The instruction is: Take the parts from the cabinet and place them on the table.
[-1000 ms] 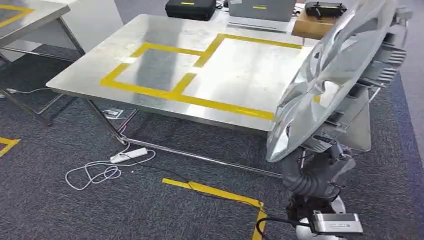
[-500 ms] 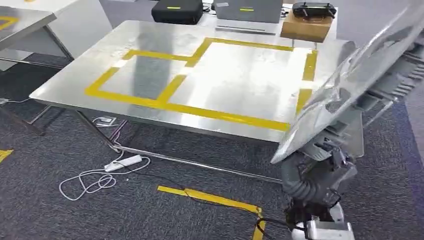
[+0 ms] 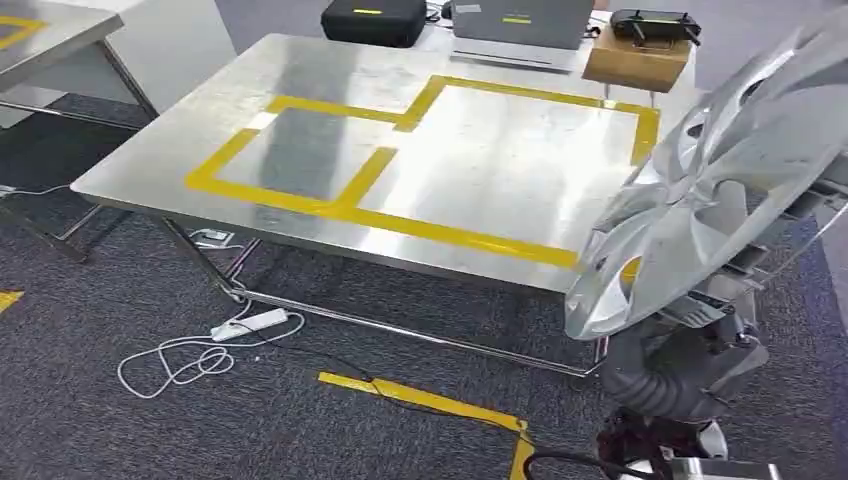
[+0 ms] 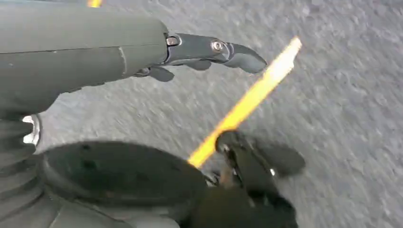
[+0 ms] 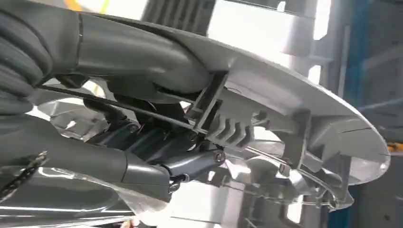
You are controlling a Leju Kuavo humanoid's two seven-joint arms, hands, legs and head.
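A large silver wheel cover (image 3: 712,190) with curved spokes hangs tilted at the right of the head view, in front of the steel table's near right corner. My right hand (image 5: 157,156) grips it from behind; in the right wrist view its thumb lies over the rim and its dark fingers hook into the ribbed back of the wheel cover (image 5: 294,118). The steel table (image 3: 300,200) carries yellow tape outlining two rectangles, a smaller one (image 3: 300,150) on the left and a larger one (image 3: 520,160) on the right. My left hand (image 4: 190,52) hangs over grey carpet, its fingers extended with nothing in them.
At the table's far edge sit a black case (image 3: 375,20), a grey case (image 3: 520,25) and a cardboard box (image 3: 640,55) with a black controller on it. A white power strip and cable (image 3: 230,335) lie on the carpet under the table. Yellow floor tape (image 3: 430,400) runs nearby.
The view has shifted between frames as the camera moves near the table. The wheel cover has tilted from edge-on to show more of its spoked face, still held at the right.
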